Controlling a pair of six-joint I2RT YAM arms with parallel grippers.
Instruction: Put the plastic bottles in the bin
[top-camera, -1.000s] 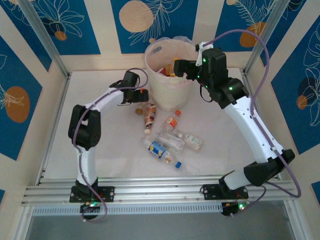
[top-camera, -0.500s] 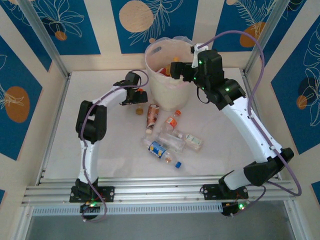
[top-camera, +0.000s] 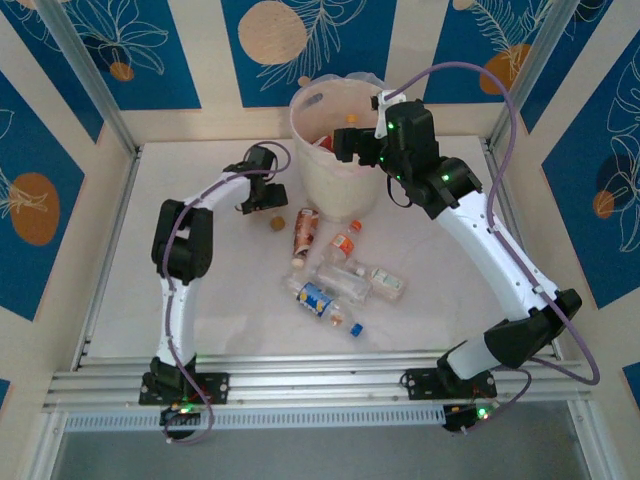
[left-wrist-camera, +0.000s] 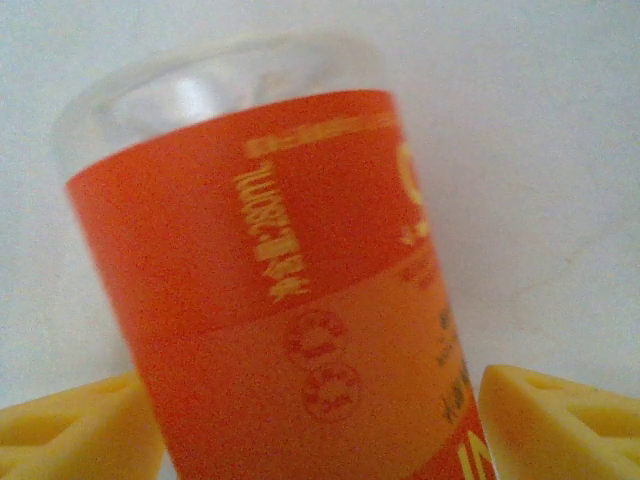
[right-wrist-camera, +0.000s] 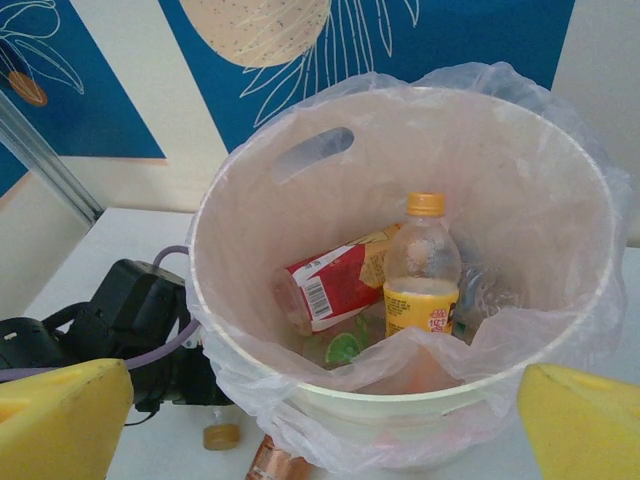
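Note:
An orange-labelled plastic bottle (left-wrist-camera: 290, 300) lies on the table, its clear base pointing away from the camera. My left gripper (left-wrist-camera: 320, 425) straddles it: the left finger (left-wrist-camera: 80, 430) is against its side and a sliver of table shows by the right one. In the top view the left gripper (top-camera: 262, 195) sits left of the bin (top-camera: 335, 195), with that bottle's tan cap (top-camera: 277, 222) poking out. My right gripper (top-camera: 352, 143) hangs open and empty over the bin's rim (right-wrist-camera: 400, 395). Inside are a red-labelled bottle (right-wrist-camera: 335, 285) and a yellow-labelled one (right-wrist-camera: 422, 265).
Several more bottles lie in front of the bin: a copper-red one (top-camera: 304, 232), an orange-labelled one (top-camera: 343, 245), clear ones (top-camera: 385, 282), a blue-labelled one (top-camera: 315, 297). Aluminium frame rails (top-camera: 110, 120) and patterned walls close in the table.
The left arm has come down and its jaws have narrowed around the orange-labelled bottle. The right gripper has shifted left, further over the bin, still open.

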